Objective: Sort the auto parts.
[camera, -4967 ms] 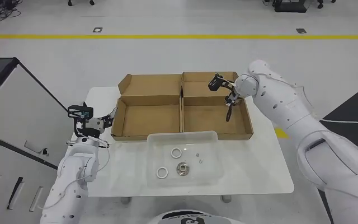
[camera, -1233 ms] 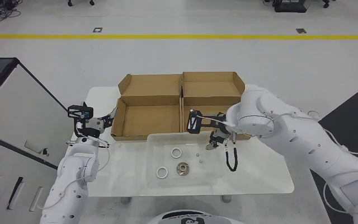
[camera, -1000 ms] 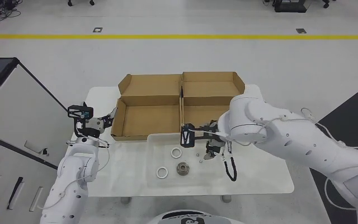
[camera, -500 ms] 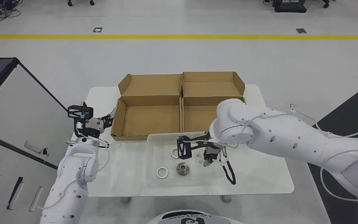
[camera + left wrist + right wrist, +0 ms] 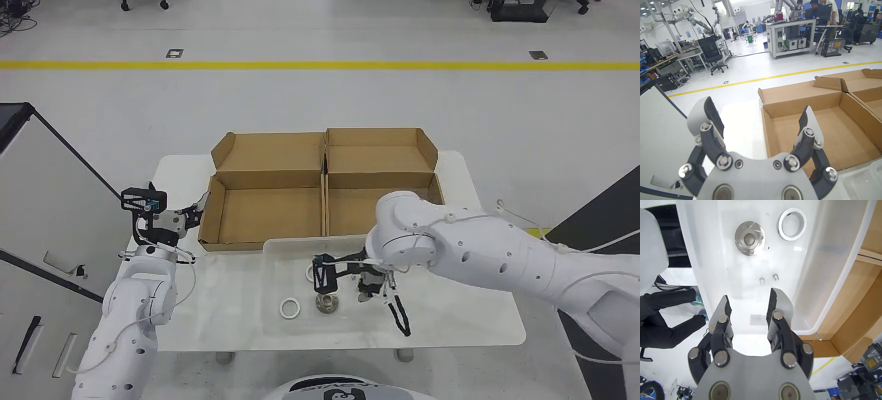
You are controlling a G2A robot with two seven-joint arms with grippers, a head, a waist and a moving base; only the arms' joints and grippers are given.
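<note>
A clear plastic tray (image 5: 290,250) holds the loose parts: a metal flange (image 5: 326,300), two white rings (image 5: 290,308) and two small bolts. My right gripper (image 5: 368,288) hangs open and empty above the tray. In the right wrist view its tips (image 5: 749,306) stop just short of the bolts (image 5: 762,281), with the flange (image 5: 749,238) and one ring (image 5: 792,224) farther on. My left gripper (image 5: 197,214) is open and empty at the left box's outer wall, also seen in its own wrist view (image 5: 758,115).
Two open cardboard boxes stand side by side behind the tray, the left box (image 5: 265,215) and the right box (image 5: 350,210). The left wrist view shows the left box floor (image 5: 819,128) bare. The white table (image 5: 460,300) has free room to the tray's right.
The right arm has come from above the right box over to the tray, its gripper now above the parts. The left arm has not moved.
</note>
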